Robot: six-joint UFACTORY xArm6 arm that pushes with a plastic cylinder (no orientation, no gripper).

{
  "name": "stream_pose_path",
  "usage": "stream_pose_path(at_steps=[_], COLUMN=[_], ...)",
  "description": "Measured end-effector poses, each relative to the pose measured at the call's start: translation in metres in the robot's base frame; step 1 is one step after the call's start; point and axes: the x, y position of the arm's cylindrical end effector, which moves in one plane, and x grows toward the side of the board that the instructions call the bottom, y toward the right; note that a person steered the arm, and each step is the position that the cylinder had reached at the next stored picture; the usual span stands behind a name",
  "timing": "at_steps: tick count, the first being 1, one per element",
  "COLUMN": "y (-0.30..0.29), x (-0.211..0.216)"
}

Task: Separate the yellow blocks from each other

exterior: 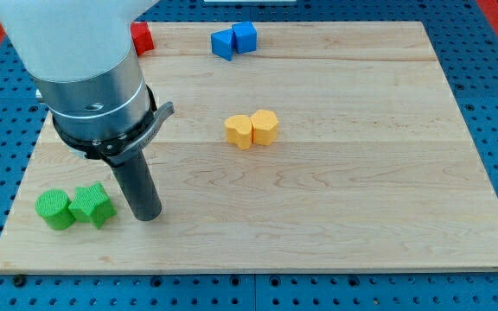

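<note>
Looking at the tabletop (353, 190), you can see the two yellow blocks sitting side by side near its middle, touching each other: the left yellow block (239, 131), which may be heart-shaped, and the right yellow block (265, 126), whose faceted shape you cannot name for sure. They are not yet parted, so the task has hardly begun.

Your rod carries no fingers at all, so nothing opens or closes and nothing is held; it can only push. My tip (148, 215) rests low toward the view's left, just beside the green star block (92, 205), which touches the green round block (54, 210). The tip is well apart from the yellow pair, below and to the view's left of them.

The step in hand looks like the approach. For the next move, you would likely bring the tip up toward the pair and aim at the seam between them, or catch one block on its outer-facing side and slide it off without dragging its neighbour. Pushing squarely on the pair's end risks moving both together.

Two blue blocks (234, 40) sit touching at the view's top, and a red block (141, 37) shows partly behind the arm; both are clear of the path.
</note>
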Motion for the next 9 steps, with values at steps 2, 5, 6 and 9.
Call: stream_pose_path(at_steps=[2,5,6,9], y=[-0.017,0.093,0.148,0.171], x=[-0.071,-0.138,-0.136,-0.136])
